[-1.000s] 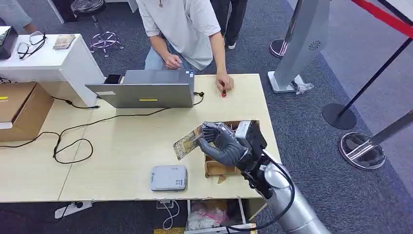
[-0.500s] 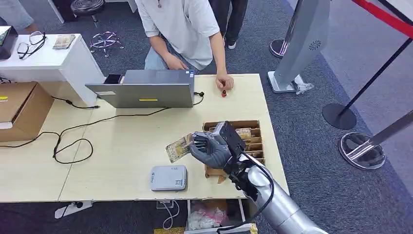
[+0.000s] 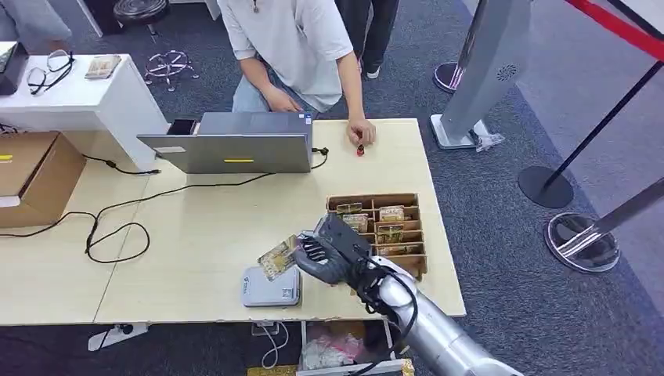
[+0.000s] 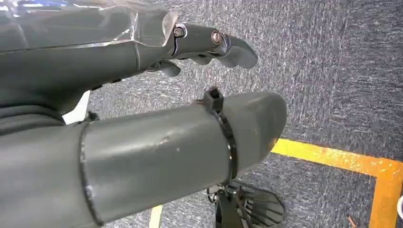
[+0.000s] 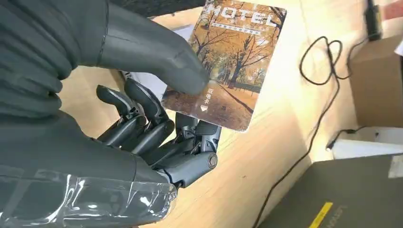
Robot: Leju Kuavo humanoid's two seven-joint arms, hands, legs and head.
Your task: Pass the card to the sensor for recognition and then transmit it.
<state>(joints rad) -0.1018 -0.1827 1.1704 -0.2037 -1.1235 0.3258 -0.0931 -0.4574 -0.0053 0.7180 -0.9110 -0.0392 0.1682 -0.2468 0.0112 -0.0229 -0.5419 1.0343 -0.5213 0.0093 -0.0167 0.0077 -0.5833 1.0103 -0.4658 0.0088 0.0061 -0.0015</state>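
The right hand [image 3: 325, 254] pinches a hotel key card [image 3: 277, 257] between its thumb [image 5: 152, 54] and the fingers [image 5: 142, 118] curled beneath it. In the right wrist view the card [image 5: 233, 57] shows an autumn tree avenue under the word HOTEL. In the head view the card hangs over the upper edge of the grey card reader [image 3: 270, 287], which lies near the front edge of the wooden desk [image 3: 196, 235]. Just beside the hand stands a wooden compartment box [image 3: 384, 227] with more cards in its slots. A grey laptop [image 3: 235, 145] sits at the far side, where a person's hand [image 3: 361, 131] rests on the desk. The left hand [image 4: 209, 45] hangs over carpeted floor, its fingers slightly bent and apart, holding nothing.
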